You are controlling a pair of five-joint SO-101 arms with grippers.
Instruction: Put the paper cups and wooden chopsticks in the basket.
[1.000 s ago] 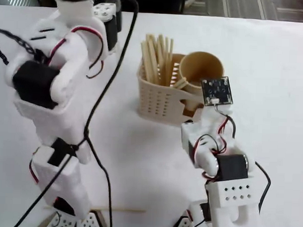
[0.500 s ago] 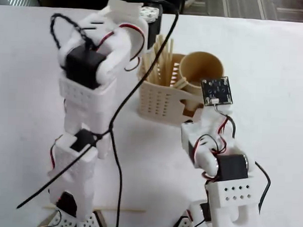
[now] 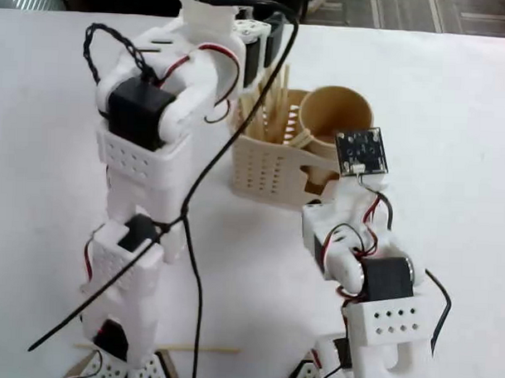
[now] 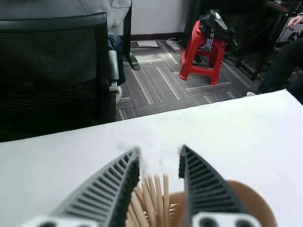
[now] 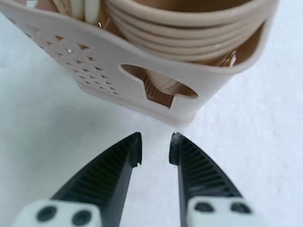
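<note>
The beige perforated basket point(image 3: 274, 169) stands mid-table with a bundle of wooden chopsticks point(image 3: 268, 102) upright in it and stacked paper cups point(image 3: 336, 115) beside them. In the left wrist view my left gripper point(image 4: 159, 158) hangs open just above the chopsticks point(image 4: 151, 201) and the cup rim point(image 4: 258, 205). Nothing is between its fingers. My right gripper point(image 5: 155, 149) stands open and empty on the near side of the basket point(image 5: 118, 71), a short way from its cut-out handle. The cups point(image 5: 189, 28) sit inside. One loose chopstick point(image 3: 201, 349) lies on the table by the arm bases.
The left arm point(image 3: 151, 127) and its black cable point(image 3: 192, 261) lean over the table left of the basket. The right arm point(image 3: 374, 284) stands at the front right. White table point(image 3: 462, 122) surrounds the basket. Beyond the table's far edge are a chair point(image 4: 52, 71) and a red stool point(image 4: 206, 45).
The left arm has swung right and forward, bringing its gripper over the basket; over the last half second it barely moved. The right arm has kept still.
</note>
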